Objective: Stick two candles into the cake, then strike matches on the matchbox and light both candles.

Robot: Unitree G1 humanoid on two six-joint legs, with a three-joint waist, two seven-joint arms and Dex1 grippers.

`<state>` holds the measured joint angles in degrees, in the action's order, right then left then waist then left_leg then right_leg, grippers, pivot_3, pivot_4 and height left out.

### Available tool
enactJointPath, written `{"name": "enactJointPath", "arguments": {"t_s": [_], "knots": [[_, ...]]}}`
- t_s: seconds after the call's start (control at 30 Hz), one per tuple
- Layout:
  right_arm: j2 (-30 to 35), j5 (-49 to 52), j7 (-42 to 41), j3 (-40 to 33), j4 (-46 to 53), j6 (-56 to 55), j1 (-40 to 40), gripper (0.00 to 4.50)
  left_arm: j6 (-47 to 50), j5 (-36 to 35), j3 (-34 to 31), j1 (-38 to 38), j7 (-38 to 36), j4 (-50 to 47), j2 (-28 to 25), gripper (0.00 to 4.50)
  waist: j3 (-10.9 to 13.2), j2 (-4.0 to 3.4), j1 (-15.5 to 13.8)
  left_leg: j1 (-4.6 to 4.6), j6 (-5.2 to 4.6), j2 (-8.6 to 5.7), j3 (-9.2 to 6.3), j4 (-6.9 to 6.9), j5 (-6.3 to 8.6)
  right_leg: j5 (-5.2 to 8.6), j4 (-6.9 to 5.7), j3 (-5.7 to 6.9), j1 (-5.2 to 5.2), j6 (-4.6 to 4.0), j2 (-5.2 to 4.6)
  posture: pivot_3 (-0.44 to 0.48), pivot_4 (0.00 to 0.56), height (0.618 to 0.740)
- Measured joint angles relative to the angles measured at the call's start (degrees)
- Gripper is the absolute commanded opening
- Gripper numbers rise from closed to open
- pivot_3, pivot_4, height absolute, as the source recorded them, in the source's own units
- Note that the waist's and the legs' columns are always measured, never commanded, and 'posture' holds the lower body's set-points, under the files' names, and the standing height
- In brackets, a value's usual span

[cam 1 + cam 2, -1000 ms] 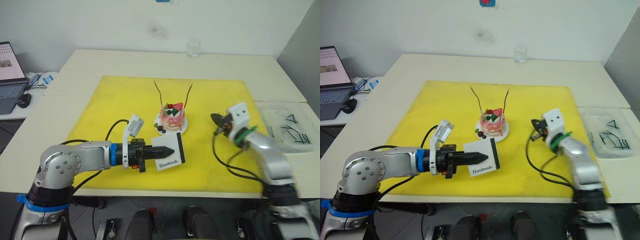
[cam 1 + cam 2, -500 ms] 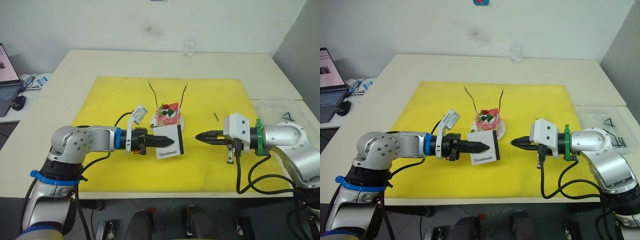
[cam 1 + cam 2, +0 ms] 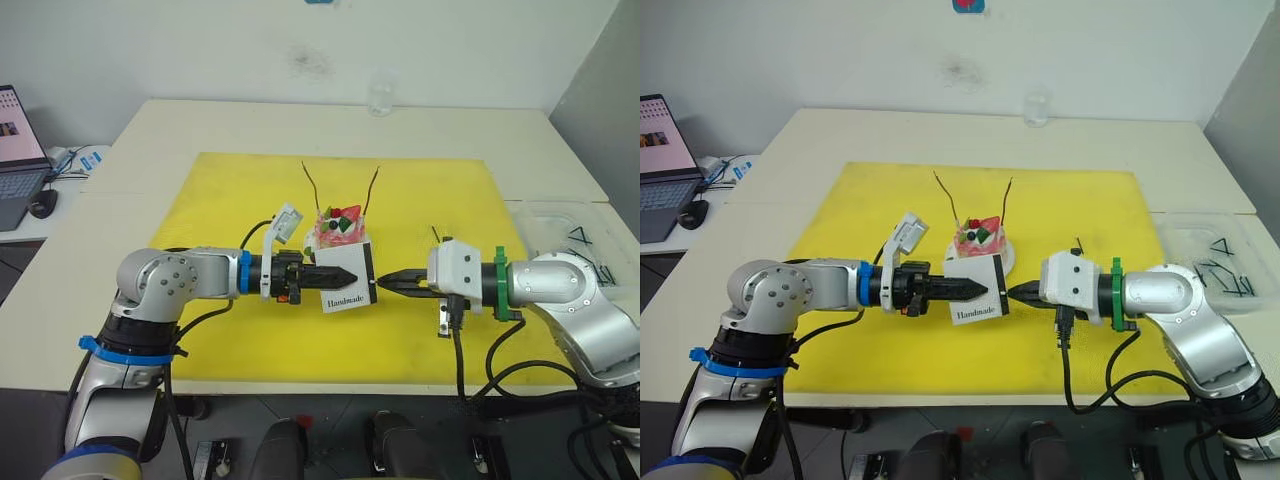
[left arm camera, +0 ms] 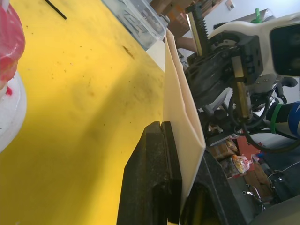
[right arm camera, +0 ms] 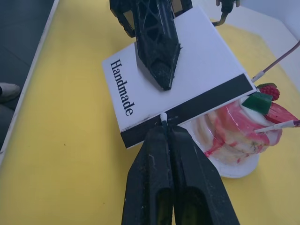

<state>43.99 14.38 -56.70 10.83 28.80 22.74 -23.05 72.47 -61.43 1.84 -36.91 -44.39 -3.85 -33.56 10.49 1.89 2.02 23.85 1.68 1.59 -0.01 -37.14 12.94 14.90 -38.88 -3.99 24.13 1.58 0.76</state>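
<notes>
Yellow mat (image 3: pixel 200 330) nearest me on the bench (image 3: pixel 90 225), and just above it my left gripper (image 3: pixel 340 274) is clamped on the matchbox (image 3: pixel 345 284), holding it up on edge so the black strip (image 5: pixel 187 108) faces my right side. My right gripper (image 3: pixel 390 283) has its fingers pressed together on a match (image 5: pixel 163 117), pale head poking out and touching that strip, so I'd say I'm set up for the strike. The right wrist view shows that contact and the "Handmade" print; from the head they show too, with the gripper tips apart. Right behind sits the cake (image 3: pixel 338 230) on its white plate, both candles (image 3: pixel 315 188) already standing in it, unlit. A spare match (image 3: pixel 434 235) lies further right on the mat.
</notes>
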Motion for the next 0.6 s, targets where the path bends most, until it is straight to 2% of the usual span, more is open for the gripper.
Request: {"name": "enactJointPath", "arguments": {"t_s": [0.33, 0.47, 0.53, 0.6], "knots": [[-0.45, -1.41, 0.58, 0.81, -0.42, 0.09, -0.88, 0.02, 1.76, 0.00, -1.46, 0.00, 0.05, -0.01, 0.47, 0.00, 0.00, 0.00, -0.05, 0.00, 0.00, 0.01, 0.00, -0.02, 0.00, 0.00, -0.02, 0.00, -0.01, 0.00, 0.00, 0.000, 0.150, 0.740], [1.18, -3.09, -0.89, 2.88, -0.39, -0.59, -0.59, 0.02, 2.83, -0.63, -3.30, -0.62, 0.92, 1.15, 2.74, 0.00, 0.00, 0.00, -0.21, 0.01, 0.01, 0.00, -0.02, -0.04, -0.01, 0.00, -0.03, 0.03, -0.01, 0.00, 0.00, 0.000, 0.150, 0.740], [8.46, -2.52, -6.28, 4.01, 1.52, -0.30, 3.98, 0.02, 4.34, -4.34, -7.21, -4.36, 3.09, 4.66, 5.48, 0.00, 0.03, 0.00, -0.83, 0.11, 0.00, -0.02, -0.17, -0.10, -0.01, 0.01, 0.01, 0.22, -0.04, 0.01, -0.06, 0.000, 0.150, 0.740], [14.00, -1.10, -10.74, 3.27, 1.92, 0.83, 7.34, 0.02, 5.58, -7.39, -13.29, -6.79, 5.59, 6.88, 4.48, 0.00, 0.03, 0.03, -0.67, 0.06, -0.01, -0.02, -0.06, -0.12, 0.00, 0.01, 0.03, 0.10, -0.07, 0.01, -0.06, 0.000, 0.150, 0.740]]}}
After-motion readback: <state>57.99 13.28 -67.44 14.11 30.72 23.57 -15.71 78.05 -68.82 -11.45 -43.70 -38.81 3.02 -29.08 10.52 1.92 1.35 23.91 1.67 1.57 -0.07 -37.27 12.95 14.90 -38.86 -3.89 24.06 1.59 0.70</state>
